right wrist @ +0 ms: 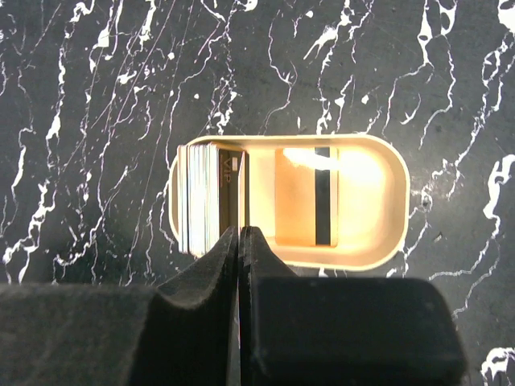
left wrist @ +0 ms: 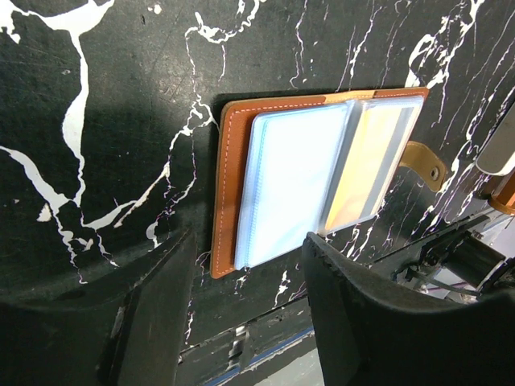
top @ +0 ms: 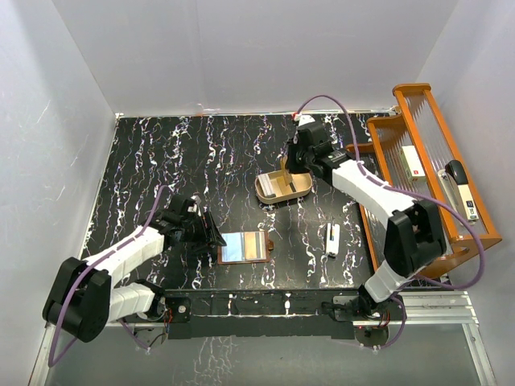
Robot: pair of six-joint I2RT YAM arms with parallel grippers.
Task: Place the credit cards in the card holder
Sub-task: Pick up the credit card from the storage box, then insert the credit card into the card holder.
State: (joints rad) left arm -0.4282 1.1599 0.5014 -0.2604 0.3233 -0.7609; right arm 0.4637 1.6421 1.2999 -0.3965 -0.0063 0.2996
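Note:
The brown card holder (top: 241, 247) lies open near the front of the table and shows clear sleeves and an orange card inside (left wrist: 306, 177). My left gripper (top: 211, 233) is open and empty just left of it, with its fingers either side of the holder's near edge (left wrist: 248, 249). My right gripper (top: 288, 167) hangs over the tan oval tray (top: 261, 193). It is shut on one credit card (right wrist: 245, 185), seen edge-on and held upright (right wrist: 240, 231). A stack of credit cards (right wrist: 199, 197) stands at the tray's left end. Another card (right wrist: 306, 197) lies flat in the tray (right wrist: 398, 201).
A narrow white stick (top: 331, 240) lies right of the holder. A wooden rack (top: 434, 161) with a stapler and other items stands along the right wall. White walls enclose the table on three sides.

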